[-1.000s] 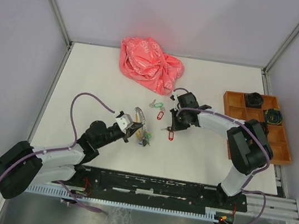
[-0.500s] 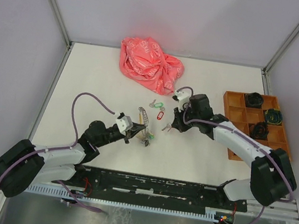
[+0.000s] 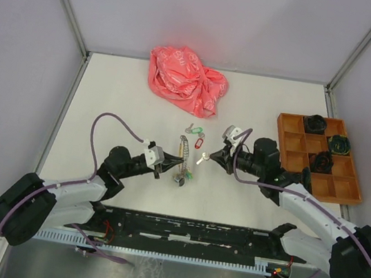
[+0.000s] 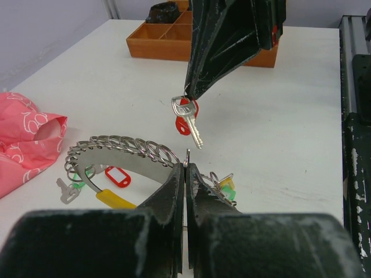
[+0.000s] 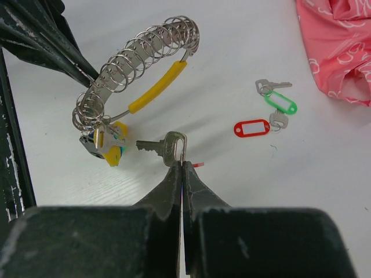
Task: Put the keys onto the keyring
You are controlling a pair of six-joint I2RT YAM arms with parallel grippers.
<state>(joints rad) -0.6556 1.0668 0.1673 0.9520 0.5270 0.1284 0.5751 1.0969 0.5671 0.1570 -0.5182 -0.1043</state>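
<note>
— Keyring [image 5: 145, 49] was held why?
— Left pincer [image 4: 185, 166] clamped its wire to steady it above the surface [image 3: 122, 94]; right pincer [image 5: 182, 164], shut on one key [image 5: 165, 145], hung just beside, probably to thread it.

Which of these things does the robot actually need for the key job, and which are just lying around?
Needed: keyring in the left hand; held key in the right hand; red-tagged key and green-tagged key on the table.
Lying about: pink bag; wooden tray holding black parts.
</note>
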